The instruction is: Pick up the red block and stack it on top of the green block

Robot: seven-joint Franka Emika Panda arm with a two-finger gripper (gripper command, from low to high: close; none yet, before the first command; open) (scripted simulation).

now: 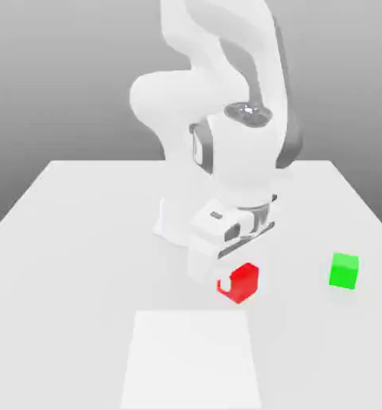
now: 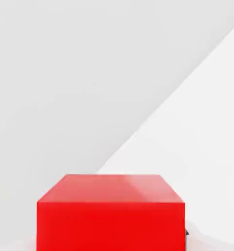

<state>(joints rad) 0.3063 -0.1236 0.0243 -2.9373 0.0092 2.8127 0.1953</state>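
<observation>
glossy red blk (image 1: 239, 283), bright green blk (image 1: 344, 271), white & dk grey arm (image 1: 242, 152), lt grey tbl (image 1: 82, 272)

Can't spot any readable txt from here: no labels, brands, nos. or signs on anything, AFAICT. Same w/ the close-up from the hand, nothing legible there either.

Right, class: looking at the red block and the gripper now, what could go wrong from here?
The gripper is closed on the red block, which might slip if the grip is off-center. The green block stands off to the exterior view's right, so a low sideways carry could knock it.
</observation>
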